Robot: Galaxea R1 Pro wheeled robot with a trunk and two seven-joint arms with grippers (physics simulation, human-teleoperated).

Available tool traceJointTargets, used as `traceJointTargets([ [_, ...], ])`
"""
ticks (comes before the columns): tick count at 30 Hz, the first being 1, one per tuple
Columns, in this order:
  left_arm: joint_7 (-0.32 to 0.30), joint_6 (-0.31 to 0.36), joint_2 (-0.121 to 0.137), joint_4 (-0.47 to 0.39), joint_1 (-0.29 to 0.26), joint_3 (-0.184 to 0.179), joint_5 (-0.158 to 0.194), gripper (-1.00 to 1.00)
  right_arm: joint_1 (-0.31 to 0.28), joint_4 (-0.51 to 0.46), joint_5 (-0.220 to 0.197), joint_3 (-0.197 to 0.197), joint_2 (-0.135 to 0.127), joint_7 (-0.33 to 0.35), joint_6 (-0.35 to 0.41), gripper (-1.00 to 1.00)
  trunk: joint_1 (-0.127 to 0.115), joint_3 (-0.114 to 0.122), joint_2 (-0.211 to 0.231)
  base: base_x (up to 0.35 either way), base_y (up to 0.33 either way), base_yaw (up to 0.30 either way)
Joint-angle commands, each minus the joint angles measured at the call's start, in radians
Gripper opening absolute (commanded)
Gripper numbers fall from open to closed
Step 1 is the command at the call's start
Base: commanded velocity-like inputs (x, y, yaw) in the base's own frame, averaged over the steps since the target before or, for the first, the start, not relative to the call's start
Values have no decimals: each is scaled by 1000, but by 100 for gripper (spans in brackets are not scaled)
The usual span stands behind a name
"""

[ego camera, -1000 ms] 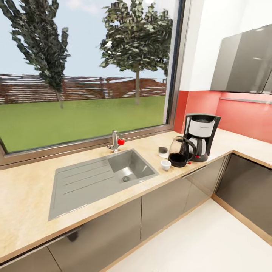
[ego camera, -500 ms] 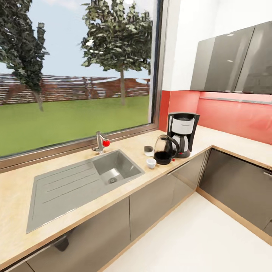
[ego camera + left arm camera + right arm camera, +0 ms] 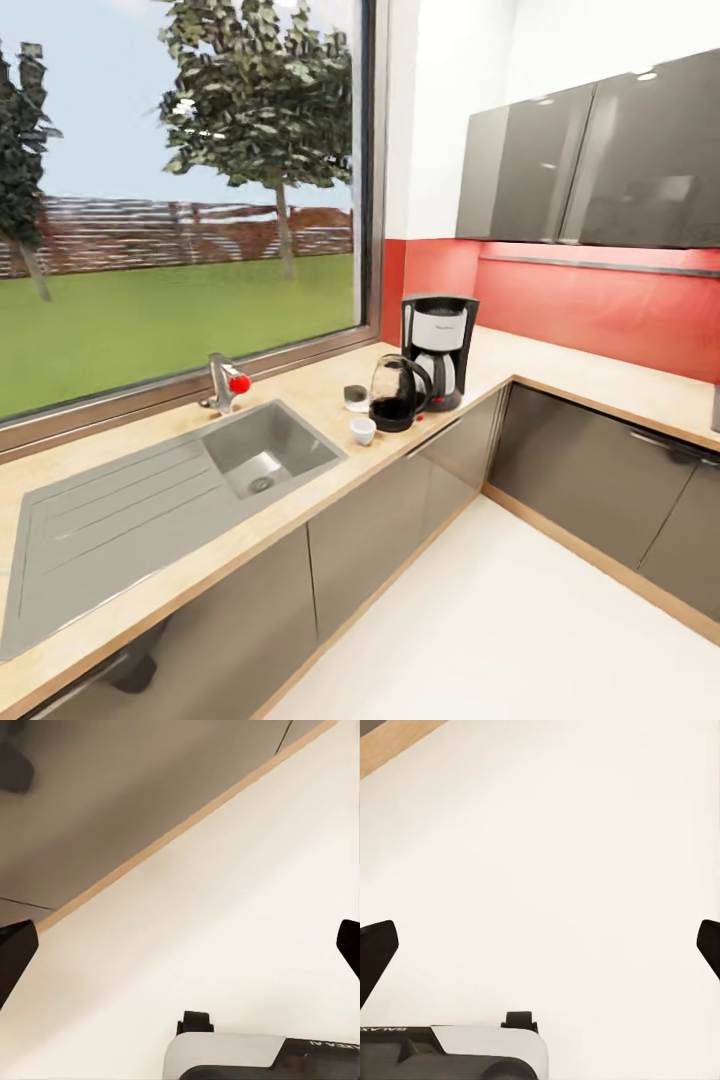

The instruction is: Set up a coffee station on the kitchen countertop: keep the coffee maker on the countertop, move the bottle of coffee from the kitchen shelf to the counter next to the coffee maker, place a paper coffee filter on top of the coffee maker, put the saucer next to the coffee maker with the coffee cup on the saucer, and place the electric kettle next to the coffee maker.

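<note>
Sink (image 3: 180,490): sunk into the surface (image 3: 330,385), left, under the window.
Coffee cup (image 3: 362,431): near edge, right of the sink.
Saucer (image 3: 356,398): behind the cup, something dark on it.
Electric kettle (image 3: 397,394): touching the coffee maker (image 3: 438,350), left-front.
Left gripper (image 3: 180,952): spread wide, empty, above pale floor (image 3: 225,945).
Right gripper (image 3: 540,952): spread wide, empty.

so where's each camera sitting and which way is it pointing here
Head view: on the robot's head, looking forward and down over the countertop with sink, coffee maker, kettle and cup.
Left wrist view: by the left hand, looking at the pale floor and cabinet base; fingertips wide apart.
Right wrist view: by the right hand, looking at the floor; fingertips wide apart.
Both wrist views share the pale floor and wooden plinth strip.
</note>
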Motion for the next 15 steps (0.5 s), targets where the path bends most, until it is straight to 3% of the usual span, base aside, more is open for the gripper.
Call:
traceJointTargets([
  [1, 0, -3, 0, 1, -1, 1, 4, 100, 0, 0, 0, -1, 0, 0, -2, 100, 1, -2, -2, 0, 0, -266],
  [11, -1, -3, 0, 1, -1, 1, 6, 100, 0, -4, -1, -4, -1, -2, -3, 100, 1, -2, -2, 0, 0, -267],
  [15, 0, -3, 0, 1, -1, 1, 6, 100, 0, -4, -1, -48, 0, -1, -3, 100, 1, -2, -2, 0, 0, -267],
])
